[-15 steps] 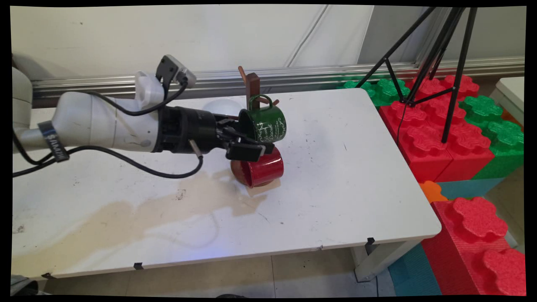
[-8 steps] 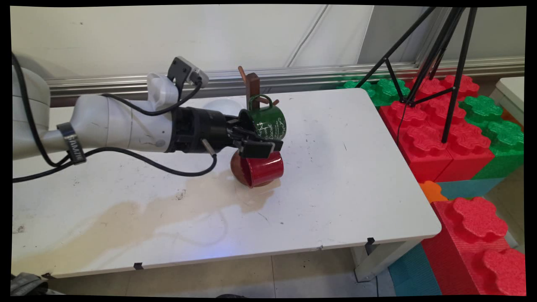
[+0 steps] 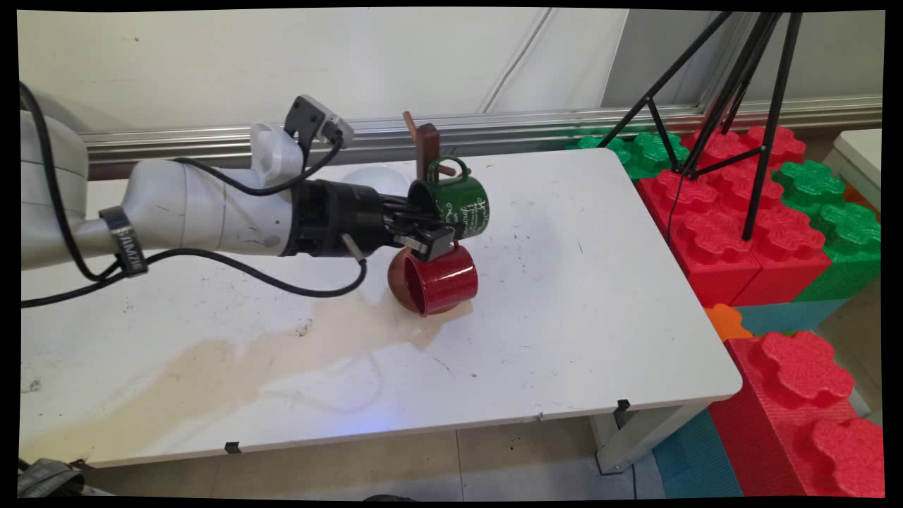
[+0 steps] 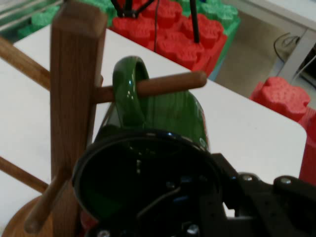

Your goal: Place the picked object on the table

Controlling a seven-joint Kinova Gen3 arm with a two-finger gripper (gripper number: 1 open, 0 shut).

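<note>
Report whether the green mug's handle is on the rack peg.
On: the green mug handle loops around the wooden peg, whose tip pokes through.

Green mug (image 3: 455, 201): dark green, white script
Red mug (image 3: 436, 280): glossy red
Rack (image 4: 74, 98): brown wood
Table (image 3: 600, 296): white, tan shadow
</note>
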